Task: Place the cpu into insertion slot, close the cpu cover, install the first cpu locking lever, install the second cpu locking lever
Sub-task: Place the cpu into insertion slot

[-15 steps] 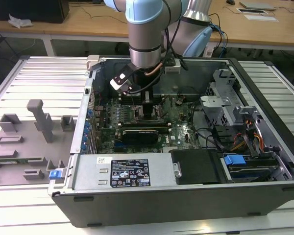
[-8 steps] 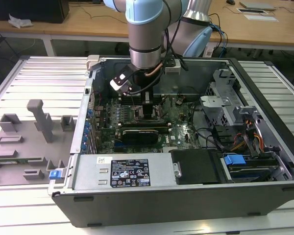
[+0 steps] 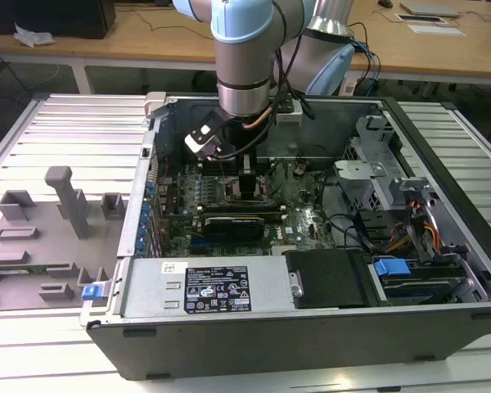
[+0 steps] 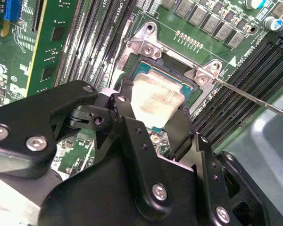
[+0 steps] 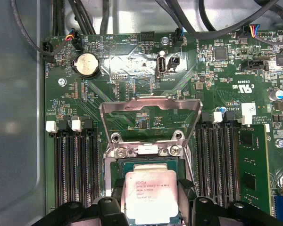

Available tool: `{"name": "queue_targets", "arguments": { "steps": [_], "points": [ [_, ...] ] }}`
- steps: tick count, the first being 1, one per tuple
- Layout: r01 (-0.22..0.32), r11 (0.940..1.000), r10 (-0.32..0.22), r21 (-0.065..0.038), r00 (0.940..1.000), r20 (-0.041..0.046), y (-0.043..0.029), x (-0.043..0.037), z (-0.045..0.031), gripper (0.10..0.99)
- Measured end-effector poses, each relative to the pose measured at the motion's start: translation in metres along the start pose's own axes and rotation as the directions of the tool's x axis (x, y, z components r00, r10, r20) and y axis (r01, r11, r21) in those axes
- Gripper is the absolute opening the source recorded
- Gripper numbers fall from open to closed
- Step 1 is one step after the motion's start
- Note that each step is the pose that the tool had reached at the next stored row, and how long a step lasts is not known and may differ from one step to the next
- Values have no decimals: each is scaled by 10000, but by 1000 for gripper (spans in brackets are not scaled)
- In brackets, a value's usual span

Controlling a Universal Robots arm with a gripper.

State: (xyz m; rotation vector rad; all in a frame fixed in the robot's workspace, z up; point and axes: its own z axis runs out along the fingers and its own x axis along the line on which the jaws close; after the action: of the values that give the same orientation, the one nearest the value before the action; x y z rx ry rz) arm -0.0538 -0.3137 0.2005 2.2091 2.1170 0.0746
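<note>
The cpu [image 5: 152,200], pale metal top up, sits over the insertion slot [image 4: 170,60], clamped at its edges by the gripper [image 4: 151,118]. Taking the hinge of the raised cpu cover [image 5: 150,101] as twelve o'clock from the chip, the black fingers [image 4: 179,129] press in from three and nine. Whether the chip is fully seated or just above the contacts cannot be told from either wrist view. One thin locking lever [image 4: 254,99] stands free of its catch beside the socket, and the long memory slots [image 5: 75,174] run along the green motherboard [image 5: 132,61] beyond the fingers, again at three and nine. In the exterior view the arm [image 3: 245,74] reaches down from twelve o'clock into the open computer case [image 3: 311,344]. Placement looks under way, with cover and levers not yet done. To do it well, the chip probably needs to stay level and square to the socket frame and settle without pressure, well short of the upright cover at twelve.
</note>
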Motion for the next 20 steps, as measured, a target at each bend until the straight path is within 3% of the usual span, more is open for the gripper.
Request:
{"name": "queue_targets", "arguments": {
  "steps": [8, 9, 10, 12, 17, 19, 20],
  "points": [
    [0, 10000, 0, 0, 10000, 0, 0, 0, 4, 545],
    [1, 10000, -1, 1, 10000, 1, 0, 0, 4, 612],
    [1, 10000, -1, 1, 10000, 2, -1, -1, 4, 612],
    [-8, 10000, 8, 4, 10000, -80, -1, 0, 4, 612],
    [-10, 10000, 10, 7, 9999, -114, -1, -1, 3, 612],
    [-21, 10000, 21, 12, 9997, -231, -1, -1, 4, 612],
    [-24, 10000, 24, 12, 9997, -244, -1, 0, 4, 612]
  ]
}}
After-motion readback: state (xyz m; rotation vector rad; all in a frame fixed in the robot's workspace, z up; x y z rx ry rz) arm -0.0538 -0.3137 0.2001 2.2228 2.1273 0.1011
